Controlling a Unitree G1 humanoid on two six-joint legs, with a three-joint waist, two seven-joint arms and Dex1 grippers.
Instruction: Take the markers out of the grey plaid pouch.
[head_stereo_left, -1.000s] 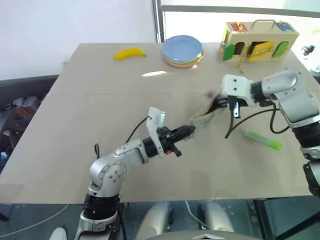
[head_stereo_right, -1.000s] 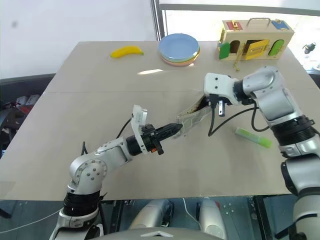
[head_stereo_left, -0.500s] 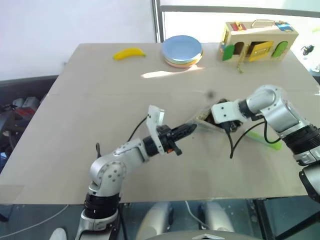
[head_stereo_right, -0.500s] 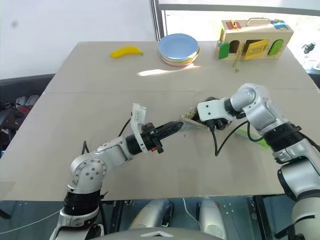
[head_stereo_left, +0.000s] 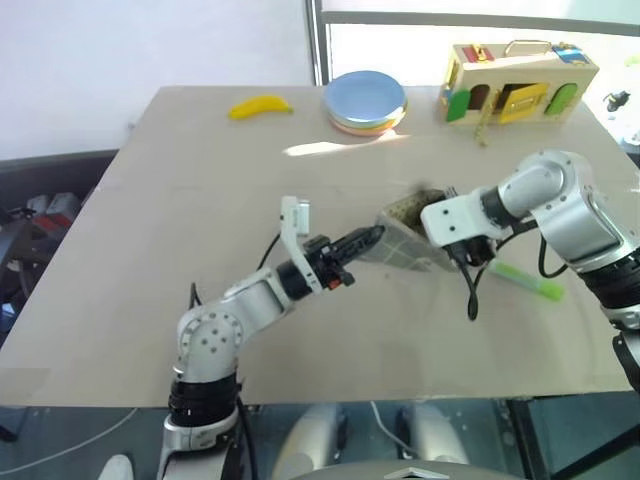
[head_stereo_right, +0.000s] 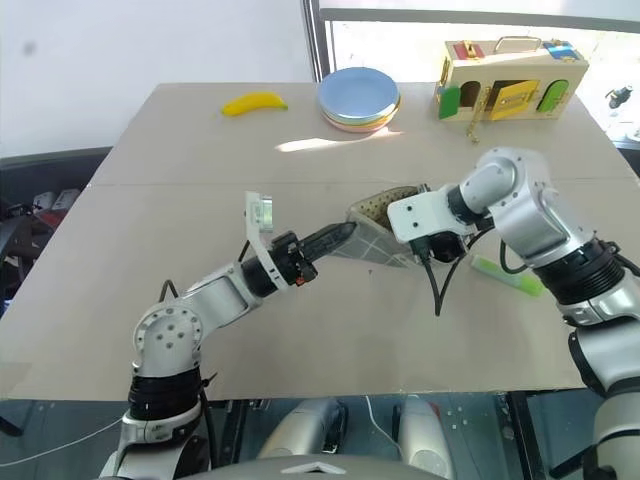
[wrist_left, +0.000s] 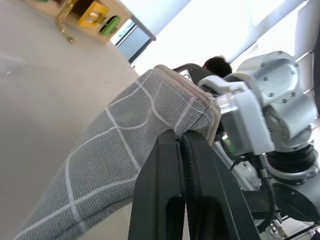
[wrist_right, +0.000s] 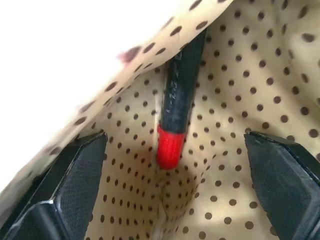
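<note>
The grey plaid pouch (head_stereo_left: 398, 243) hangs just above the table's middle, its mouth gaping upward and showing dotted yellowish lining (head_stereo_right: 380, 203). My left gripper (wrist_left: 180, 147) is shut on the pouch's near edge. My right gripper (wrist_right: 175, 140) is open and reaches down into the mouth, one finger (wrist_right: 75, 185) on each side of the red marker (wrist_right: 181, 100), which lies inside with its red end toward the camera. The fingers are apart from this marker. The light green marker (head_stereo_left: 527, 280) lies on the table to the right of the pouch.
A yellow banana (head_stereo_left: 260, 106) and stacked round plates (head_stereo_left: 365, 100) sit at the table's far edge. A wooden latch box (head_stereo_left: 520, 82) stands at the far right. Bare tabletop (head_stereo_left: 180, 210) stretches to the left and in front.
My right gripper has let go of the pouch's far end, opened, and dipped into its mouth. My left gripper rolled a little, still pinching the pouch. The pouch mouth now faces up.
</note>
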